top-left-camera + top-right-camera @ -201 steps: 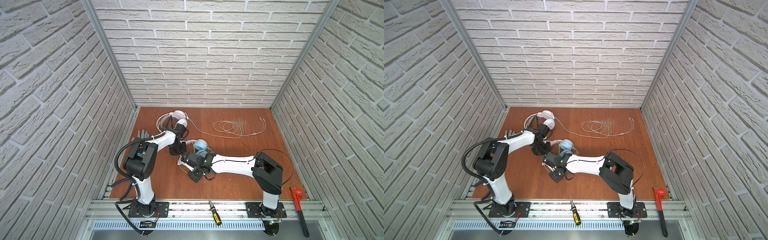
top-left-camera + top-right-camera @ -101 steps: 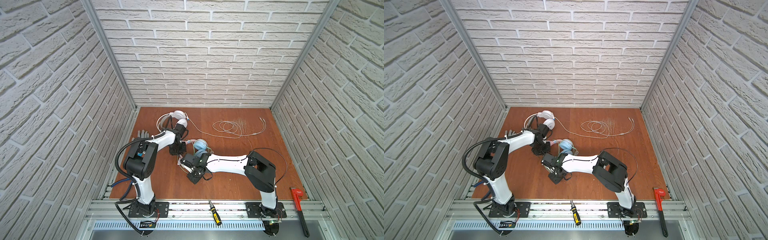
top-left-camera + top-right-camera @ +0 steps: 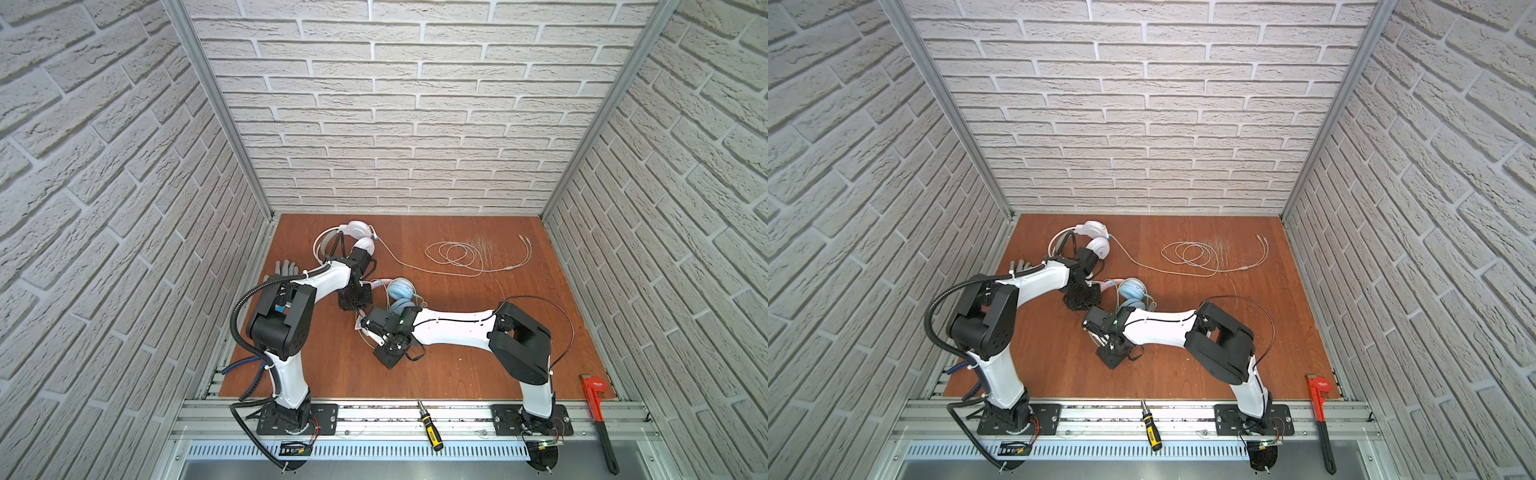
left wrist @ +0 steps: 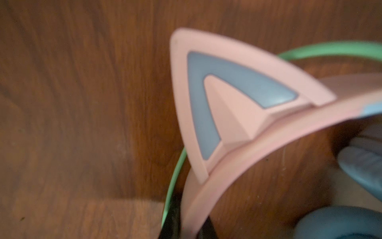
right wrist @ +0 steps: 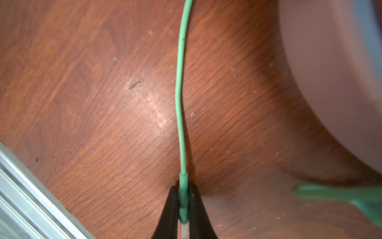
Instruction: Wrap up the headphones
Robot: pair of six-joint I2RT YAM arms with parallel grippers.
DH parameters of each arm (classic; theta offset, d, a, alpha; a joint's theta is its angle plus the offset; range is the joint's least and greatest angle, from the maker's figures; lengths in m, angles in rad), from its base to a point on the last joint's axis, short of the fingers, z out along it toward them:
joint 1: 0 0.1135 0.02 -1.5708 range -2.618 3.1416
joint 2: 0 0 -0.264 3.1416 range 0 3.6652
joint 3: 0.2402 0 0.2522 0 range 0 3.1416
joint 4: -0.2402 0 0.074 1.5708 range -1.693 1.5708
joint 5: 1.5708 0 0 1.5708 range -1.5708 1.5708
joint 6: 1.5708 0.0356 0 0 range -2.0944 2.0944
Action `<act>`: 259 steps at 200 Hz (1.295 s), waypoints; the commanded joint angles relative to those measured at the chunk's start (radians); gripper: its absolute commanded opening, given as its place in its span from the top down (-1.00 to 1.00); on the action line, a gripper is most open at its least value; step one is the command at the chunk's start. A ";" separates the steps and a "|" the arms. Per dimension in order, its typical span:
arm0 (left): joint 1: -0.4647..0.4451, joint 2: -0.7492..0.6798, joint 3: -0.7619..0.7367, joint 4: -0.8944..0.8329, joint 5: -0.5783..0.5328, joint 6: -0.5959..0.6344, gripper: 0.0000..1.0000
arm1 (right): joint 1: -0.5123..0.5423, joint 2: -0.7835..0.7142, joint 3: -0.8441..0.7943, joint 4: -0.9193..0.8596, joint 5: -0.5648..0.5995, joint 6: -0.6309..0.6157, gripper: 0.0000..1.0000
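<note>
The pink cat-ear headphones (image 3: 401, 291) (image 3: 1131, 291), with light-blue cups, lie mid-table. My left gripper (image 4: 187, 226) (image 3: 353, 301) is shut on their pink headband (image 4: 227, 165), just below a cat ear (image 4: 217, 107). Their green cable (image 5: 179, 103) runs across the wood to my right gripper (image 5: 183, 207) (image 3: 362, 328), which is shut on the cable's plug end close to the table. The white headphones (image 3: 357, 232) (image 3: 1096, 232) lie at the back left behind the left arm, and their white cable (image 3: 457, 257) sits in loose loops to the right.
A grey glove (image 3: 286, 270) lies at the table's left edge. A screwdriver (image 3: 430, 428) and a red pipe wrench (image 3: 598, 415) rest on the front rail. An aluminium edge strip (image 5: 31, 196) shows near the right gripper.
My right gripper has closed on the green cable's plug end, and its arm has shifted slightly left. The left arm has not moved.
</note>
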 commanded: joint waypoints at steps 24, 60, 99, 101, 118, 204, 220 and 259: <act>0.016 0.013 0.036 -0.009 -0.004 0.006 1.00 | 0.009 -0.073 -0.059 -0.046 0.008 -0.013 0.89; 0.023 -0.005 0.052 -0.021 0.024 0.011 1.00 | 0.003 -0.140 -0.070 -0.153 0.067 -0.070 0.89; 0.027 -0.013 0.062 -0.037 0.013 0.009 1.00 | -0.001 -0.247 -0.136 -0.227 0.090 -0.110 0.89; 0.027 -0.014 0.063 -0.037 0.013 0.010 1.00 | -0.001 -0.252 -0.139 -0.232 0.091 -0.111 0.89; 0.029 -0.017 0.066 -0.041 0.016 0.006 1.00 | -0.001 -0.284 -0.154 -0.271 0.099 -0.125 0.89; 0.053 -0.047 0.071 -0.036 0.076 -0.003 1.00 | -0.002 -0.346 -0.192 -0.423 0.124 -0.136 0.89; 0.055 -0.055 0.074 -0.041 0.091 0.004 1.00 | -0.008 -0.342 -0.206 -0.434 0.155 -0.084 0.89; 0.057 -0.077 0.091 -0.091 0.132 0.070 1.00 | -0.055 -0.330 -0.191 -0.400 0.148 0.010 0.89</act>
